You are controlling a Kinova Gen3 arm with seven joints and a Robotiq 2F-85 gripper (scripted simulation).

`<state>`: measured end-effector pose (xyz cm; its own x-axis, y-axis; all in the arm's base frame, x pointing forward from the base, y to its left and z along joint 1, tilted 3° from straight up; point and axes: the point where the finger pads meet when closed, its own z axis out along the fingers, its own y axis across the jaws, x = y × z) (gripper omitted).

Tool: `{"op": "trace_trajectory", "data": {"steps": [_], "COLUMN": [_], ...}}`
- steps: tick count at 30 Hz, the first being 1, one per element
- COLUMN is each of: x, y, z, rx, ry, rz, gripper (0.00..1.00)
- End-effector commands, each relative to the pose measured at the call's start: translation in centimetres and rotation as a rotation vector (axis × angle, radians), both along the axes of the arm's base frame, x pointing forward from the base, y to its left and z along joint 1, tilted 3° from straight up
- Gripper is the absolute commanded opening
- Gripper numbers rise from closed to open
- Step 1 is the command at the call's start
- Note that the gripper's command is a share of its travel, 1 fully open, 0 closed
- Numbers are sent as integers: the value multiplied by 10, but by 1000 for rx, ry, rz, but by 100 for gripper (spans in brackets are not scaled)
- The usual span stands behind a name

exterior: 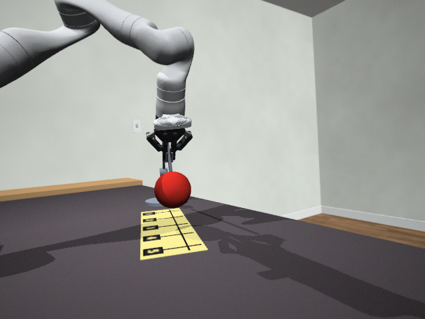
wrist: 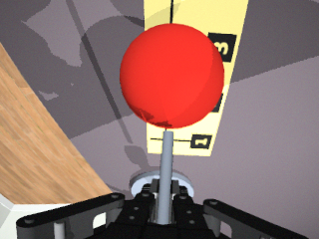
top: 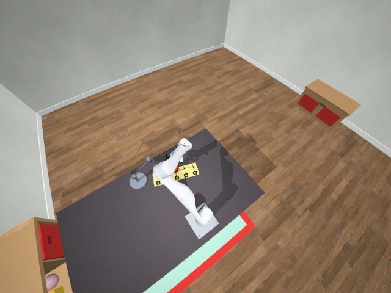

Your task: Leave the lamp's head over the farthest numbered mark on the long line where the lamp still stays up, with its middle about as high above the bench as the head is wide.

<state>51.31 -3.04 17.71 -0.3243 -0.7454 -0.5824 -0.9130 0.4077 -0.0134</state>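
Dark grey bench point(exterior: 309, 274) in a plain room with pale walls and a wood plank floor point(top: 220, 88), that's the setting. The gripper point(exterior: 169, 156) points straight down and is clamped on the lamp's thin grey rod point(wrist: 163, 173), fingers pinched in close around it just above the red ball head point(exterior: 172, 189). From the wrist camera the rod runs right up the middle of the frame, from between the fingers toward the head, in line with the yellow marker strip point(exterior: 169, 234). The head hangs above the bench, over the strip's near end: it covers the 2, while 1 shows just below it and 3 beyond. The lamp's round grey base point(top: 137, 180) sits on the bench off the low-number end of the strip. In the top view the white arm point(top: 176, 185) hides nearly all of the head and gripper, and the digits there are too tiny to read.
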Motion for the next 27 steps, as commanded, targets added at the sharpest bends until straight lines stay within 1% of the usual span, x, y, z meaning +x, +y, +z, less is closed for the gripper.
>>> {"op": "trace_trajectory", "data": {"steps": [1,10,11,27], "x": [1,1,1,0], "y": [-9,-12,-11,-5], "z": [3,4,4,2], "rx": [-7,-7,-7,-1], "ry": [-7,-7,-7,-2], "rz": [-13,-13,-12,-1], "gripper": [0,0,100,100]}}
